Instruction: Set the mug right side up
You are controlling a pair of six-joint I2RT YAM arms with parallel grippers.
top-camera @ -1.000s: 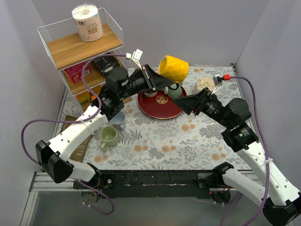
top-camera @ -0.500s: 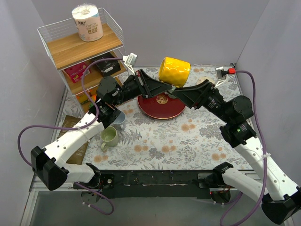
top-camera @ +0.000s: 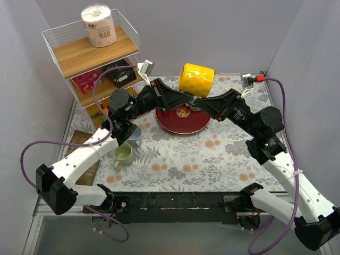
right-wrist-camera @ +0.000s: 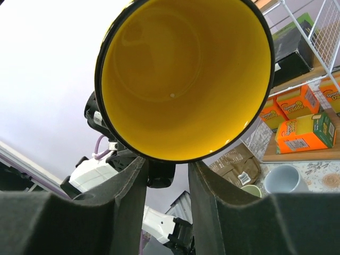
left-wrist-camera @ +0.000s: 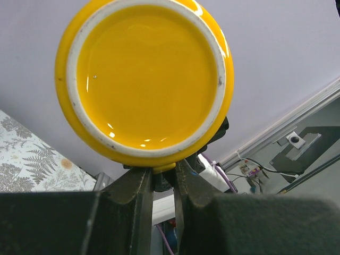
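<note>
Yellow glaze aloft: mug (top-camera: 196,79) roughly on its side in mid-air, over red plate (top-camera: 175,125), well clear of worktop (top-camera: 212,159). Neither upside down nor right side up yet.

At left: left pincer (top-camera: 184,98) pressed together on what looks like the handle, pinching it just under the mug's base. From left wrist, base directly ahead of and above the fingertips. Same clamp as a second ago, arm drawn back slightly, mug in nearly the same spot.

At centre: base turned toward left pincer, mouth turned toward right pincer, both pincers meeting beneath it.

At right, the real change: right pincer (top-camera: 204,104), a second ago already high and open beside mug, now slightly higher, almost tip to tip with left pincer. Jaws narrowed from wide to about half spread, set either side of the lower rim. From right wrist, open mouth directly above and ahead of the fingertips. No firm bite visible yet.

Reads as a handover half made: one grip secure, second closing in. Probably calls for right pincer to finish pinching before left pincer lets go, then a turn to bring mouth uppermost. Main risk: a slip on slick glaze if released early.
</note>
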